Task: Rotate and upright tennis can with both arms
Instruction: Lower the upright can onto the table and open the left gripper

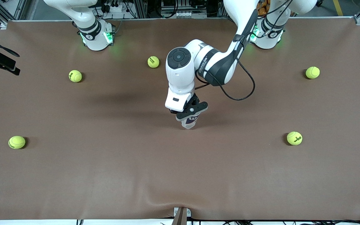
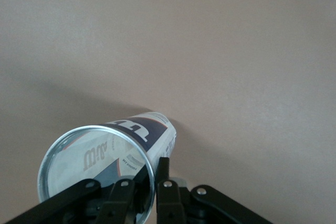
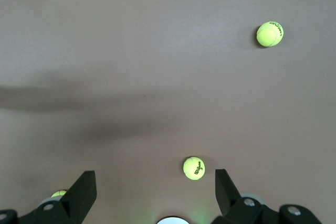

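Note:
The tennis can [image 1: 190,122], clear with a white, navy and red label, stands about upright at the middle of the brown table, its bottom end down. My left gripper [image 1: 192,113] is over it and shut on its top. In the left wrist view the can [image 2: 142,132] shows its open silver rim [image 2: 63,148] toward the camera. My left gripper [image 2: 151,178] pinches the rim wall, one finger inside and one outside. My right gripper [image 3: 155,187] is open and empty, high over the table, and is at the left edge of the front view.
Several yellow-green tennis balls lie around the table: one [image 1: 153,62] near the bases, one [image 1: 75,76] and one [image 1: 17,142] toward the right arm's end, one [image 1: 312,72] and one [image 1: 294,138] toward the left arm's end. The right wrist view shows three balls [image 3: 194,168] [image 3: 270,34].

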`<action>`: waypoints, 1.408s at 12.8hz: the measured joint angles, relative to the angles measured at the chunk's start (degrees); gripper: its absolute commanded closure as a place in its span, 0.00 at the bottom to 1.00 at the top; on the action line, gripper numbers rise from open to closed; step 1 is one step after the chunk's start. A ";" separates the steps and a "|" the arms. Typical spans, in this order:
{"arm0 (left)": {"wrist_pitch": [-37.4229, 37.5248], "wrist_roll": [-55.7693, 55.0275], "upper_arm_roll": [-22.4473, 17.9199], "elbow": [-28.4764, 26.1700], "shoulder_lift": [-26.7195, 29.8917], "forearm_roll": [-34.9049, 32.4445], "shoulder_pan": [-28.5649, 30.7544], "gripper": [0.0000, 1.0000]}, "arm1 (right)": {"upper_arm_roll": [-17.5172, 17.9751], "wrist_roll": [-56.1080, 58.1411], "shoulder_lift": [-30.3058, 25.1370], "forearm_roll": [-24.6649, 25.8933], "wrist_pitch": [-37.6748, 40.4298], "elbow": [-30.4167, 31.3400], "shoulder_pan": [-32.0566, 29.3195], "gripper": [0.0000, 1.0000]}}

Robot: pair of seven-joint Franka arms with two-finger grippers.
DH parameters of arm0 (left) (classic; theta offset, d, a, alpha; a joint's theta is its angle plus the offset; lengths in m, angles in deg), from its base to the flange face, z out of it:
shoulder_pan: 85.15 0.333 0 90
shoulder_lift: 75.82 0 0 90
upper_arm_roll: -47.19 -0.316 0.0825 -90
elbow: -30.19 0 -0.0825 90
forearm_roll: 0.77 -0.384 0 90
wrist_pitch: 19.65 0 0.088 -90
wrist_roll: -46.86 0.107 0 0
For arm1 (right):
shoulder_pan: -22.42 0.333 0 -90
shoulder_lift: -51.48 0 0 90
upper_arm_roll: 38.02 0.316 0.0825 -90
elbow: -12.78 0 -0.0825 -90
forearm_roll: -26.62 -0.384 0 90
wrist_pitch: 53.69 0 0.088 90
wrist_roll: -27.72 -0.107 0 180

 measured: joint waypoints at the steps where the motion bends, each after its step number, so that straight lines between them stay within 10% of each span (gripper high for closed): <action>1: 0.00 -0.04 0.29 0.07 0.00 0.00 -0.06 1.00 | 0.00 0.00 0.00 0.00 0.00 -0.04 0.00 0.00; 10: -0.83 -1.38 1.65 0.50 -2.25 0.00 -0.89 1.00 | 0.01 0.00 0.00 0.00 0.01 -0.04 0.00 0.00; 12: -0.82 -1.40 1.48 0.68 -2.43 0.00 -1.29 0.55 | 0.02 0.00 0.00 0.00 0.01 -0.04 0.00 0.00; 13: -0.82 -1.40 1.47 0.68 -2.47 0.00 -1.31 0.04 | 0.04 0.00 0.00 0.00 0.02 -0.04 0.00 0.00; 18: -0.78 -1.40 1.02 1.03 -2.58 0.00 -1.31 0.00 | 0.09 0.00 0.00 0.00 0.03 -0.04 0.00 0.00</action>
